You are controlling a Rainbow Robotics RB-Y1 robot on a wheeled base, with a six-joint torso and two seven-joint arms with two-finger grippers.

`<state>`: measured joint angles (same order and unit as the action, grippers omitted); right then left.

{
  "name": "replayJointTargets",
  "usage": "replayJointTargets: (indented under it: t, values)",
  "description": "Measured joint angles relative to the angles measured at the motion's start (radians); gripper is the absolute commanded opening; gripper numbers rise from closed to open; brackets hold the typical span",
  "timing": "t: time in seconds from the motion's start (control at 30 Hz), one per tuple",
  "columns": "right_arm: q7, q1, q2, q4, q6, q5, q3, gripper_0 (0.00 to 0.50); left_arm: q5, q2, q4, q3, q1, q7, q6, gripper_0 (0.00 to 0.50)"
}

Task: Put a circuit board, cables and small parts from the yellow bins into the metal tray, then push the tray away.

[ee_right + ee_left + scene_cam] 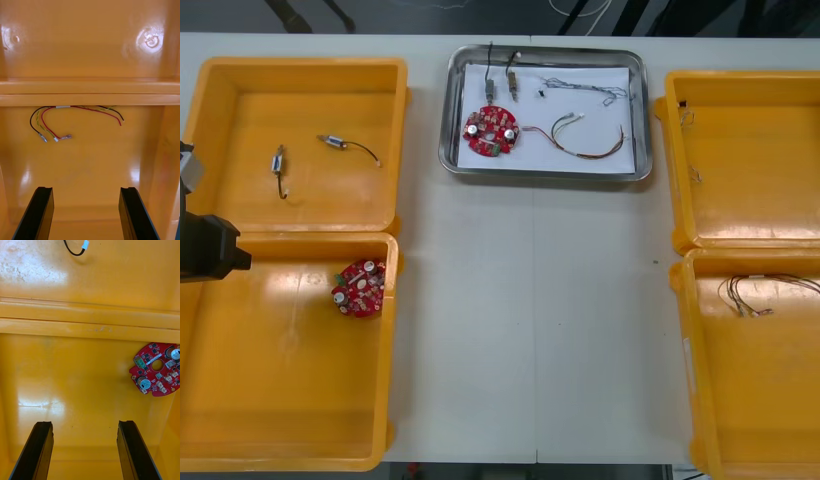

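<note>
Inspecting both arms, I find the left end effector released and empty above the near left yellow bin, with a second circuit board lying beyond its fingers. The right end effector is released over loose cables. The metal tray on the worktop holds a circuit board, a red and yellow cable and small metal parts.

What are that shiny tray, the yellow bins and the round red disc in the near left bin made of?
Metal tray: probably polished steel or aluminium; its rim is mirror-bright. The white inside looks like a paper sheet. Yellow bins: likely moulded plastic, glossy, with soft glare patches and rounded rims. Circuit board: a rigid red-coated board, probably laminate, carrying small silvery components.
</note>
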<state>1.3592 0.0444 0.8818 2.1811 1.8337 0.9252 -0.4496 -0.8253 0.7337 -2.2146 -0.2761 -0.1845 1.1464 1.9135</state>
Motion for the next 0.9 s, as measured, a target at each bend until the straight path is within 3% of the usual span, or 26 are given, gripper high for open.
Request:
replayJointTargets:
  t: [0.9]
  values:
    - [0.0,0.0,0.0,0.0,-0.004,0.014,0.0,0.5,0.0,0.0,0.0,0.0,0.0,0.0,0.0,0.5]
